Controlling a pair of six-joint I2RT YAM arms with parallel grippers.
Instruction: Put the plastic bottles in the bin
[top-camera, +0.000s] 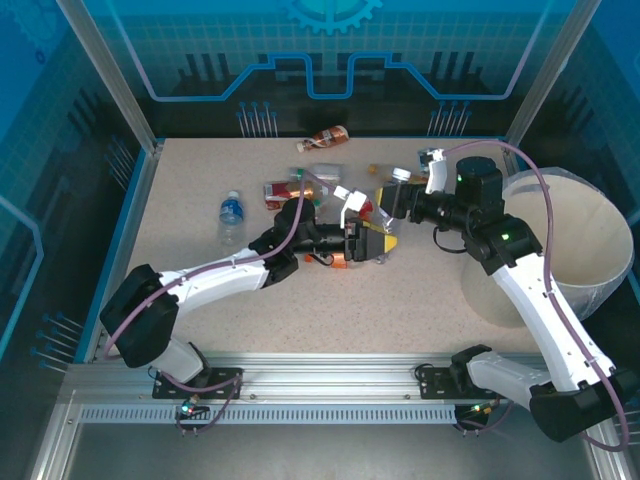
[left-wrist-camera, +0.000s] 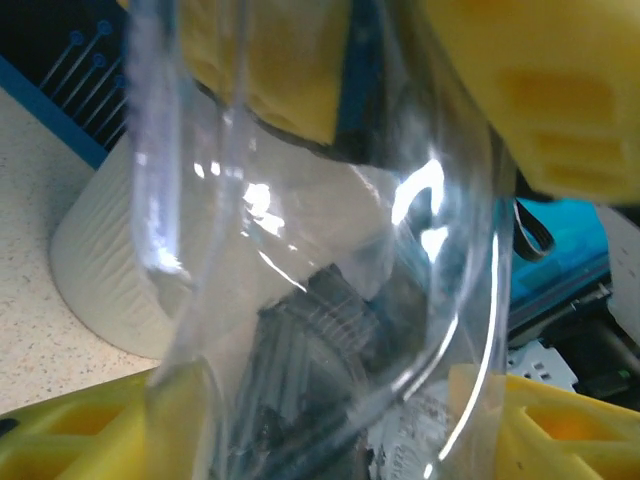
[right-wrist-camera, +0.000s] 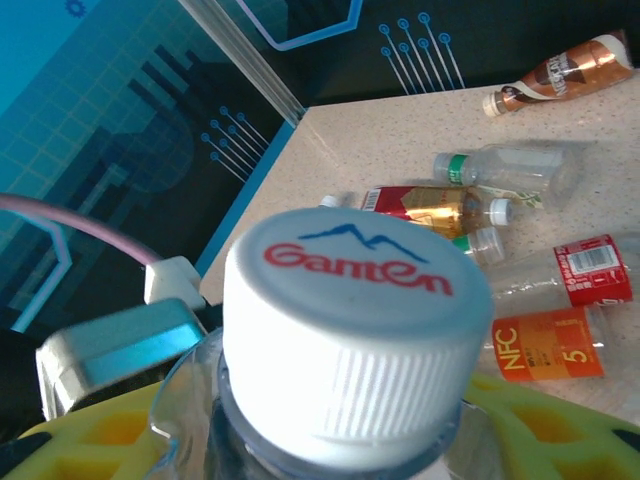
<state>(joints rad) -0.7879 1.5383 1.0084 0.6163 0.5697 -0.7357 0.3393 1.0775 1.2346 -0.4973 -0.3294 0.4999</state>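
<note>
A clear plastic bottle (right-wrist-camera: 350, 340) with a white "Ganten" cap is held off the table between both arms at mid-table. My right gripper (right-wrist-camera: 340, 445) is shut on it just below the cap, its yellow fingers (left-wrist-camera: 560, 100) pressing the bottle's body (left-wrist-camera: 330, 250). My left gripper (left-wrist-camera: 330, 425) has the same bottle between its yellow fingers; whether they still press it I cannot tell. From above, the left gripper (top-camera: 357, 242) and right gripper (top-camera: 386, 205) meet tip to tip. The white bin (top-camera: 595, 240) stands at the right. More bottles (top-camera: 300, 190) lie behind the grippers.
A blue-labelled bottle (top-camera: 230, 215) lies behind the left arm. A brown bottle (top-camera: 325, 138) lies near the back wall. Behind the cap I see a green-capped clear bottle (right-wrist-camera: 510, 168), a red-and-gold one (right-wrist-camera: 430, 208), a red-labelled one (right-wrist-camera: 590, 275) and an orange-labelled one (right-wrist-camera: 545, 345).
</note>
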